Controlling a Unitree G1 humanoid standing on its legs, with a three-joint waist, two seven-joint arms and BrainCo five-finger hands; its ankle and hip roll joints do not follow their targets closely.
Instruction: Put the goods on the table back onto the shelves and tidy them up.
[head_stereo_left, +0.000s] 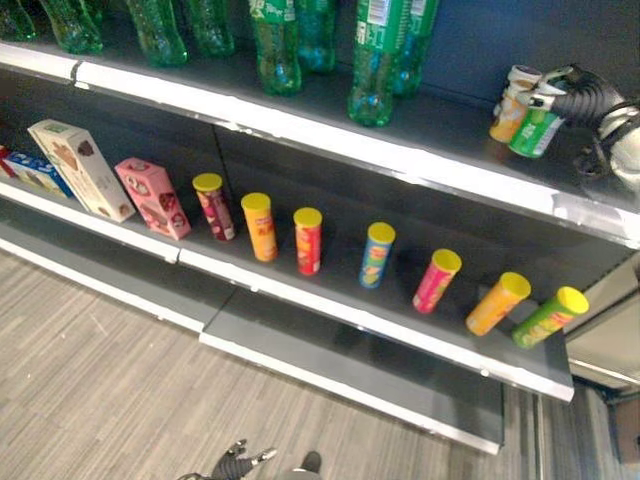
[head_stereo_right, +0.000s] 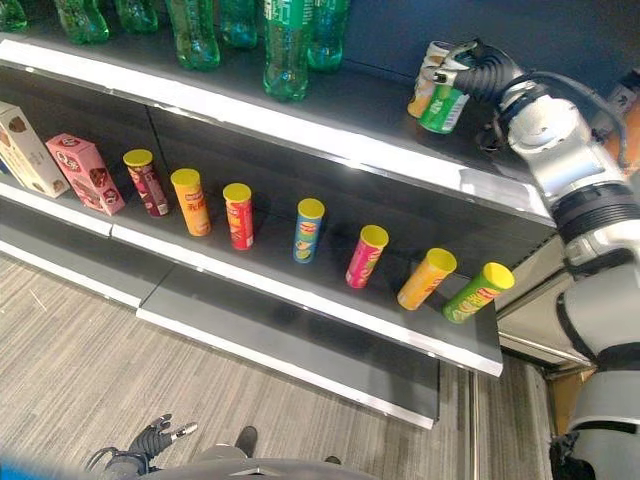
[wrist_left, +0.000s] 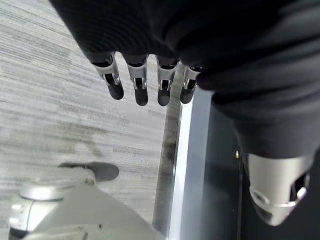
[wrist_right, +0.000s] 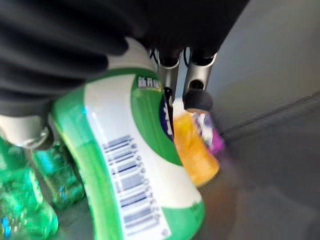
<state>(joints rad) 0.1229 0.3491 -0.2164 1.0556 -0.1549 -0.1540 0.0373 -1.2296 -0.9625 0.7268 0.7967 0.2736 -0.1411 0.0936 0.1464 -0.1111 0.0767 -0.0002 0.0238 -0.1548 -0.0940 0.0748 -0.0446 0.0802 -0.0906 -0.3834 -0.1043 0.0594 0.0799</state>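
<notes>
My right hand (head_stereo_right: 478, 72) is up at the top shelf (head_stereo_left: 330, 135), shut on a green and white bottle (head_stereo_right: 443, 108) that tilts over the shelf board. In the right wrist view the green bottle (wrist_right: 135, 165) lies inside the curled fingers (wrist_right: 197, 97). An orange and white bottle (head_stereo_left: 510, 105) stands right beside it on the shelf. My left hand (head_stereo_left: 236, 462) hangs low near the floor, and in its wrist view the fingers (wrist_left: 141, 92) are straight and hold nothing.
Several green soda bottles (head_stereo_left: 375, 60) stand along the top shelf. On the middle shelf (head_stereo_left: 330, 310) is a row of several crisp tubes (head_stereo_left: 308, 240), with a pink box (head_stereo_left: 152, 197) and a white box (head_stereo_left: 80, 168) at its left. A lower shelf (head_stereo_left: 340, 360) juts out over grey floor.
</notes>
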